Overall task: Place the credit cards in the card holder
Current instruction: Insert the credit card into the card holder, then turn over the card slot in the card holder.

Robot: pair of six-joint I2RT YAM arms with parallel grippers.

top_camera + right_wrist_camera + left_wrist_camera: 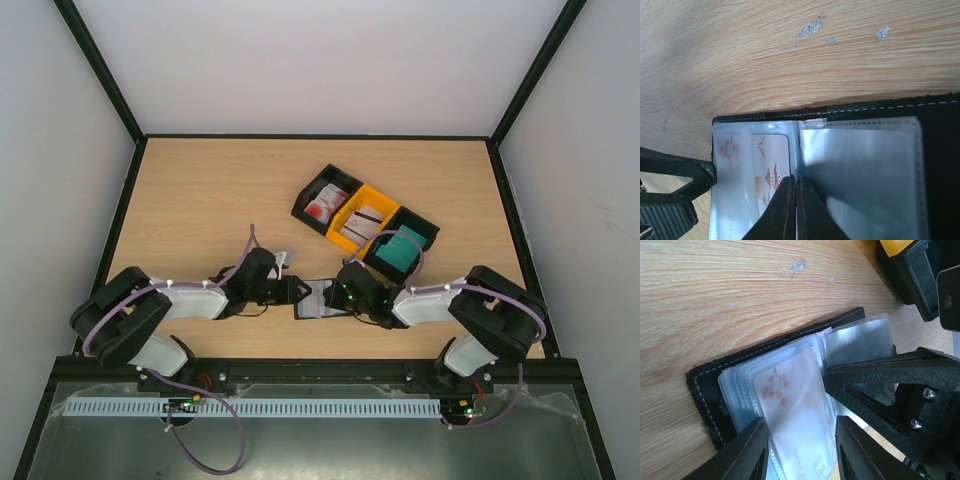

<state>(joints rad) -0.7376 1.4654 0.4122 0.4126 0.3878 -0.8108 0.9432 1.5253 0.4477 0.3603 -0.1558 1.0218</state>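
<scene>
**Card holder (318, 298) open on woodgrain counter (740, 290)**

Black stitched leather, frosted plastic sleeves (860, 340) — one shows a white card (790, 405) with red blossoms. Left fingers (747, 455) stand apart astride it; right fingers (782, 210) are pressed together at a sleeve's edge.

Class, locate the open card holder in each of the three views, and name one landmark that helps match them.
Top external: card holder low centre of the table, near its front edge.
Left wrist: card holder lower middle, clear sleeves up.
Right wrist: card holder fills the lower half.
Shared landmark: white stitching along its black edge, both wrist views.
</scene>
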